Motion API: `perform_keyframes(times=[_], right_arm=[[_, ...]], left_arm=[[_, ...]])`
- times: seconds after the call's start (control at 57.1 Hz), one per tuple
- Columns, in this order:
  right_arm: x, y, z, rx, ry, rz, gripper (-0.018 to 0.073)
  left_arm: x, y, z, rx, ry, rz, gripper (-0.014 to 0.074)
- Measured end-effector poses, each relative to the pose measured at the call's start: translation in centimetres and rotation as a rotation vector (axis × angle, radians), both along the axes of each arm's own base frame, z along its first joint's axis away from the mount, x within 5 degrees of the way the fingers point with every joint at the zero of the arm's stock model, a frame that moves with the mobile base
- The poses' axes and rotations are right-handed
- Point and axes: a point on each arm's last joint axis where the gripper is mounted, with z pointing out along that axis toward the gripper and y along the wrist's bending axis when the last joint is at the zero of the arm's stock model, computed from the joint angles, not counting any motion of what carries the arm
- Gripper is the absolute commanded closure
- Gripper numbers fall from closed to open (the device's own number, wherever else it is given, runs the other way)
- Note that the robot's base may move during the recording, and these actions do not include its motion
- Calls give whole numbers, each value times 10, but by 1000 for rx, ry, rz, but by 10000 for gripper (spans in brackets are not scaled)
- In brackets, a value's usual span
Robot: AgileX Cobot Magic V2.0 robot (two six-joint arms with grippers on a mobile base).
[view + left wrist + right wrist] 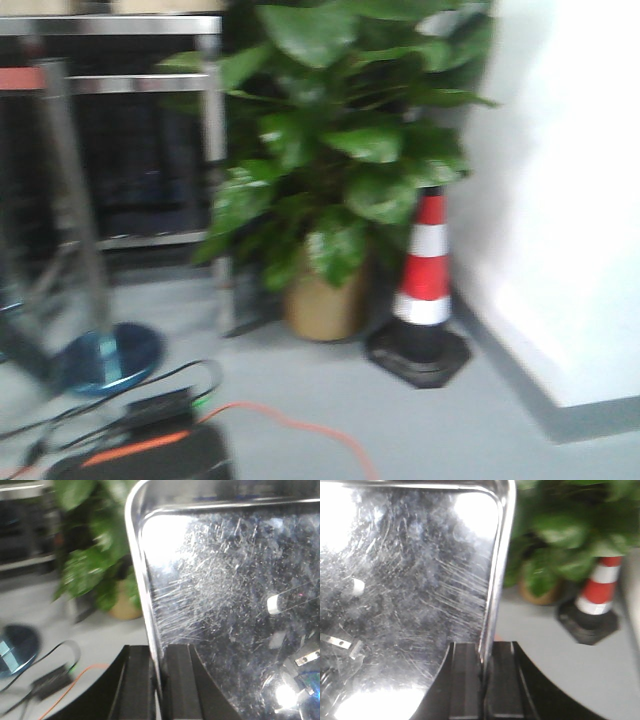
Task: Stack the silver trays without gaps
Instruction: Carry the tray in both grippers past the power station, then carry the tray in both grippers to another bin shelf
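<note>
Grey floor (420, 410) beyond, left gripper (159, 680) pinching silver tray (225, 590) rim, right gripper (482, 680) likewise

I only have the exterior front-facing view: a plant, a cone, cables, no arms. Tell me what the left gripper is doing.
Observer: The left gripper is shut on the left rim of a silver tray; its wrist view shows this.
Operator: Now report the right one.
Observer: The right gripper is shut on a tray's right rim, apparently the opposite edge of the same tray.
Operator: Check for a second tray to stack onto.
Observer: None shows in either wrist view. Past the rim there is floor, the potted plant and the striped cone.
</note>
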Motion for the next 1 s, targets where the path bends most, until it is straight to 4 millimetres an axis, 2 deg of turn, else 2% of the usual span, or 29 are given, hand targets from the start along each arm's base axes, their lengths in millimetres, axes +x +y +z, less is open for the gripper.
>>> perform_keyframes(times=[0.998], right_arm=[[0, 1, 0, 10, -2, 3, 638]], left_arm=[[1, 1, 1, 22, -21, 5, 605]])
